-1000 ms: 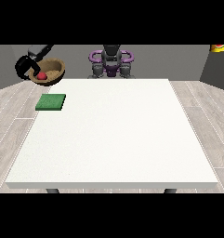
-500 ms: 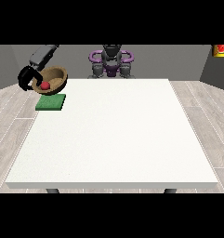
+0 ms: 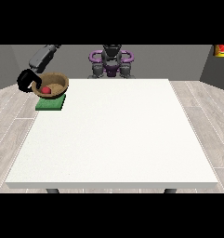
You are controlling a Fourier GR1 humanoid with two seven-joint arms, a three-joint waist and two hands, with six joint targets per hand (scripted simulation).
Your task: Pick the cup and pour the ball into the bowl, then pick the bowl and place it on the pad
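A brown bowl (image 3: 55, 82) with a red ball (image 3: 46, 89) inside it hangs tilted right over the green pad (image 3: 50, 104) at the table's far left corner. I cannot tell whether the bowl touches the pad. The black hand at the view's left (image 3: 27, 80) is shut on the bowl's left rim, and its grey arm runs up and to the right. The hand at the view's right does not show. A small red and yellow thing (image 3: 221, 49), perhaps the cup, sits at the view's top right edge, far off the table.
The large white table (image 3: 118, 139) spreads from the pad towards the camera. The robot's body (image 3: 111, 60) stands behind the far edge. Grey wooden floor surrounds the table.
The hand at the view's left has carried the bowl with the ball rightwards and down, from beyond the table's left edge to just over the green pad.
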